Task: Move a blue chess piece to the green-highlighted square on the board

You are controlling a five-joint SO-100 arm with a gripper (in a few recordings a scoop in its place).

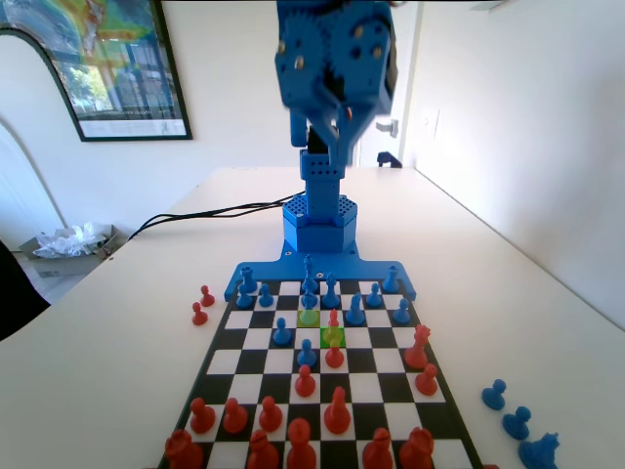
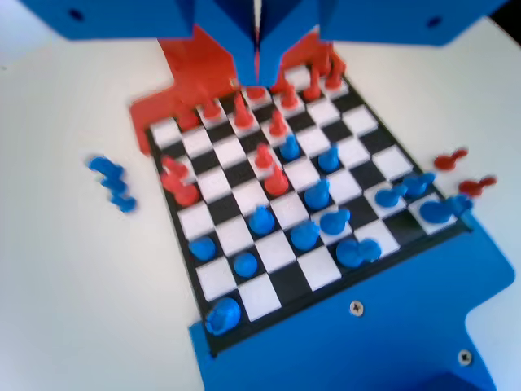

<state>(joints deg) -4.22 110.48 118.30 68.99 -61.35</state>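
Wrist view shows the gripper raised well above the board, its two jaws pressed together with nothing between them, presumably lifted clear so it can travel over the standing pieces. In the fixed view, far below the claw, the green-highlighted square lies with a red pawn apparently behind it, though blur leaves that unsure. A blue chess piece waits just beside it, untouched.

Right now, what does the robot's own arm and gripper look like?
The arm is bright blue printed plastic with visible gear teeth and dark screw holes, rising from a perforated hexagonal blue base. The gripper has two tapered blue jaws. No markings on it are discernible, but black cables run to the base.
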